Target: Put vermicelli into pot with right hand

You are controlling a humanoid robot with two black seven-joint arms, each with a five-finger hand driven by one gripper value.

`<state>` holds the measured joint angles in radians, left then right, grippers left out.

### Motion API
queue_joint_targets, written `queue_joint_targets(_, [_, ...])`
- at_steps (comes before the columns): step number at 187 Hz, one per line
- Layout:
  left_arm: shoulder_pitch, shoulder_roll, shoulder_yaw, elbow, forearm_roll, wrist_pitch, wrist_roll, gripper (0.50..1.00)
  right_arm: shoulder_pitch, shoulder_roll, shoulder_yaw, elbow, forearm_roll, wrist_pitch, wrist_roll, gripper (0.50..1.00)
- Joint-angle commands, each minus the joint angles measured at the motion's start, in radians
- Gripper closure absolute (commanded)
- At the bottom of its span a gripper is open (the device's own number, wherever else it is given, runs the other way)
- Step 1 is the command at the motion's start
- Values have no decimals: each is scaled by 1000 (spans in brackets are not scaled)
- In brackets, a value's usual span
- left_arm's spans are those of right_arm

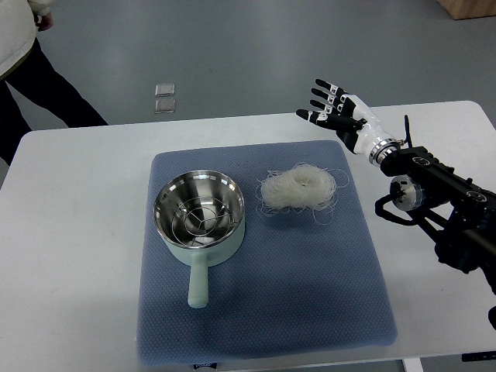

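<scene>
Right hand (335, 112) at approx 2 o'clock of the mat (310, 294), above the white table (77, 232), fingers spread wide, holding nothing. Vermicelli (299, 188) is a loose white nest on the blue mat, at 3 o'clock of the pot (199, 213), near but not touching it. Hand well apart from the nest, up at its 1 o'clock. Pot: steel inside w/ wire rack, pale green body, handle pointing to 6 o'clock. Person in dark trousers (46, 85) at top-left corner.
</scene>
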<state>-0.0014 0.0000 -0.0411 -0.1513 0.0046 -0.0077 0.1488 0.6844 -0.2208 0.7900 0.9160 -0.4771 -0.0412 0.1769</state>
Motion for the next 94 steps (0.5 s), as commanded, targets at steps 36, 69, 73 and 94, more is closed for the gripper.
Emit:
queue_joint_targets(36, [0,0,3,-1,0,0,2,500,0,-6,0,-13,0,6,-2,576])
queue_joint_targets(69, [0,0,1,-1,0,5,0,500,1,-12,0,-13,0,11,-2,576])
queue_joint_targets(73, [0,0,1,-1,0,6,2,500,1,-15,0,-11,0,14,-2,576])
queue_joint_targets(94, [0,0,1,1,0,8,0,500,4,-22,-3,-11,0,14,-2,576])
